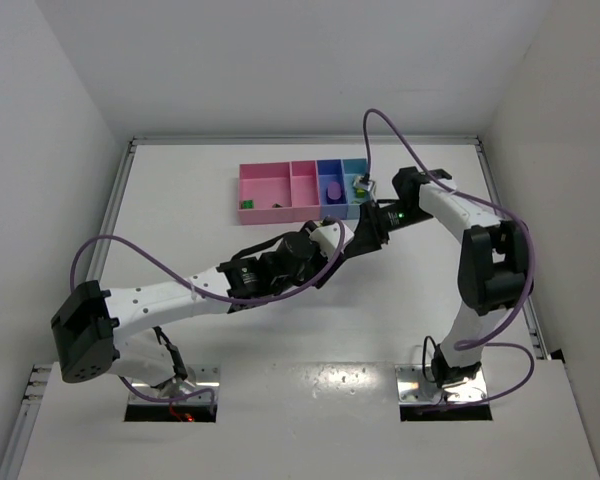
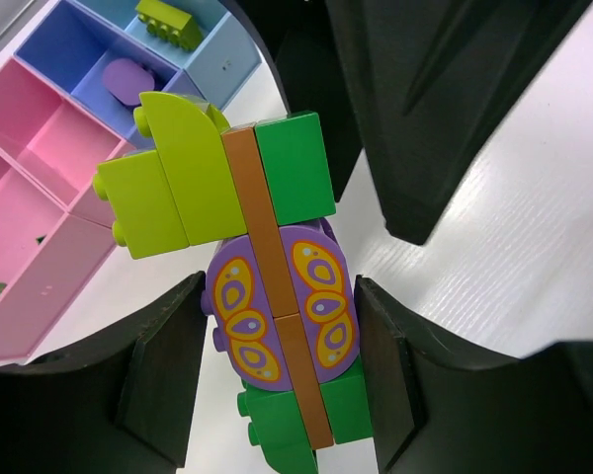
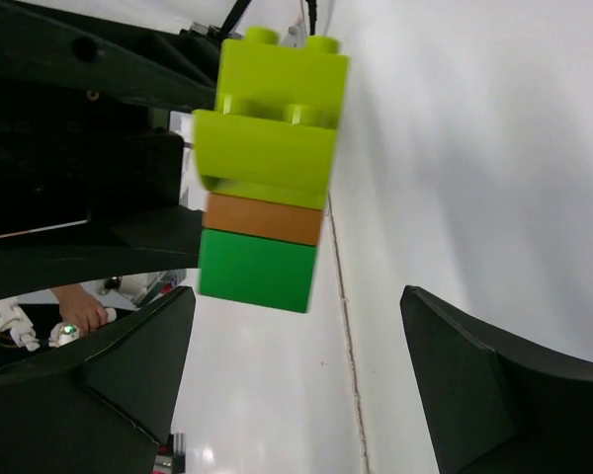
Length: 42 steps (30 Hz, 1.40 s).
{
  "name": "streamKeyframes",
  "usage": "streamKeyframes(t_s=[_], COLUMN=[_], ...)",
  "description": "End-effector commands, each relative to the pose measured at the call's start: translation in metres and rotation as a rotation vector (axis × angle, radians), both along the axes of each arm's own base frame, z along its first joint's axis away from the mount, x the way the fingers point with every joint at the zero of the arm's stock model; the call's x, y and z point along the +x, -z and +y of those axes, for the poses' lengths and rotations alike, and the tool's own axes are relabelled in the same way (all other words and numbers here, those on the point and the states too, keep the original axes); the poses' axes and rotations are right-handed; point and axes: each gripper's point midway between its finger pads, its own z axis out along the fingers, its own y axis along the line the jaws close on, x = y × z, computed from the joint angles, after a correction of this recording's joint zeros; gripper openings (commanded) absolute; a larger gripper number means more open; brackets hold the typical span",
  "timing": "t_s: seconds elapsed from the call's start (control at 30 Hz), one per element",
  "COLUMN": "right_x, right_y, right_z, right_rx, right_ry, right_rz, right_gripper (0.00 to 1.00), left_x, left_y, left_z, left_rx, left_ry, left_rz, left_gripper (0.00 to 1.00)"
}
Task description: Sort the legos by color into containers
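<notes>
My left gripper (image 2: pixel 280 296) is shut on a stack of joined legos (image 2: pixel 277 227): yellow-green and green bricks, a salmon strip and purple butterfly-print bricks. It holds the stack above the table, in front of the trays (image 1: pixel 265 187). In the top view the left gripper (image 1: pixel 348 238) and right gripper (image 1: pixel 366 230) meet just below the light blue tray (image 1: pixel 356 172). My right gripper (image 3: pixel 296 296) is open, and the stack (image 3: pixel 267 168) hangs just beyond its fingertips, untouched. A purple lego (image 2: pixel 128 77) lies in the purple-blue tray (image 2: pixel 64 49). A yellow-green lego (image 2: pixel 168 20) lies in the light blue tray (image 2: pixel 212 49).
A small green lego (image 1: pixel 246 204) lies in the wide pink tray (image 2: pixel 40 276). The narrow pink tray (image 1: pixel 303 185) stands between it and the purple-blue tray. White walls close in the table on three sides. Purple cables loop above both arms.
</notes>
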Motion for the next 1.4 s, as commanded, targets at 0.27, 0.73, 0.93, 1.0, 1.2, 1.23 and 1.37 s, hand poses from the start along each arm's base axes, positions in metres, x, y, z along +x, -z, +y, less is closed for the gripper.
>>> streamKeyframes(t_s=[0.27,0.73,0.93,1.0,1.2,1.23,1.37], right_x=[0.027,0.012,0.019,0.041,0.135,0.161,0.227], right_y=[-0.030,-0.027,-0.028,-0.030,-0.045,-0.037,-0.065], right_z=[0.009,0.000,-0.003,0.000,0.047,0.052,0.086], right_rx=[0.130,0.107,0.098,0.106,0.030,-0.038,-0.022], right_ry=[0.000,-0.032,-0.037,-0.037,0.054,0.155,0.382], right_rz=[-0.124,-0.171,-0.179,-0.237,-0.370,-0.389,-0.413], right_gripper=[0.70,0.00,0.00,0.00,0.00,0.00,0.00], left_x=[-0.004,0.040,0.083,0.094,0.119,0.123,0.133], left_y=[-0.024,-0.031,-0.034,-0.037,-0.052,-0.052,-0.061], left_z=[-0.019,0.014,0.073,0.100,0.162,0.171,0.216], left_rx=[-0.090,-0.113,-0.106,-0.119,-0.133,-0.130,-0.192], left_ry=[0.036,-0.156,-0.371,-0.462,-0.642,-0.670,-0.796], left_rz=[-0.009,-0.024,-0.025,-0.018,-0.045,-0.050,-0.043], left_gripper=[0.00,0.00,0.00,0.00,0.00,0.00,0.00])
